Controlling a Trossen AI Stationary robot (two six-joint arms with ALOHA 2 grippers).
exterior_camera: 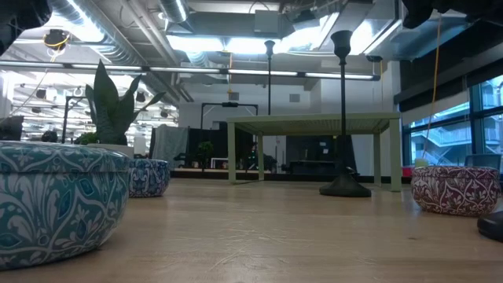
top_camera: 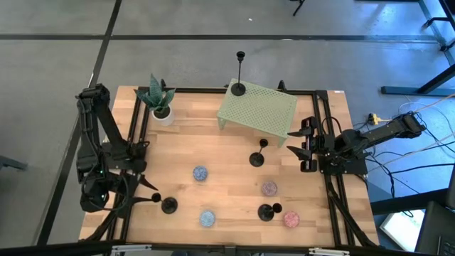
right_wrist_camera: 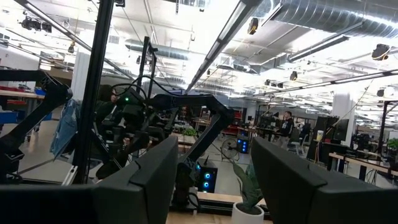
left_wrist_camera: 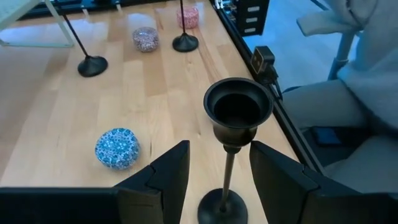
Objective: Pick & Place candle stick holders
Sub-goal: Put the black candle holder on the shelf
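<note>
Currently the left gripper (left_wrist_camera: 214, 180) stands with fingers spread either side of a candle stick holder (left_wrist_camera: 233, 134) at the near left of the table (top_camera: 227, 149), stem between them but not pinched; closing off-centre could tip this slim piece (small base). Another holder (top_camera: 239, 78) stands on the green rack (top_camera: 259, 110); two stand at centre-right. The right gripper (right_wrist_camera: 214, 180) waits spread at the right edge.

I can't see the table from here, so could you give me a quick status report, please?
Left gripper open, straddling a candlestick near the front-left edge, not gripping. Right gripper open, idle at the right edge. Nothing in the way.
</note>
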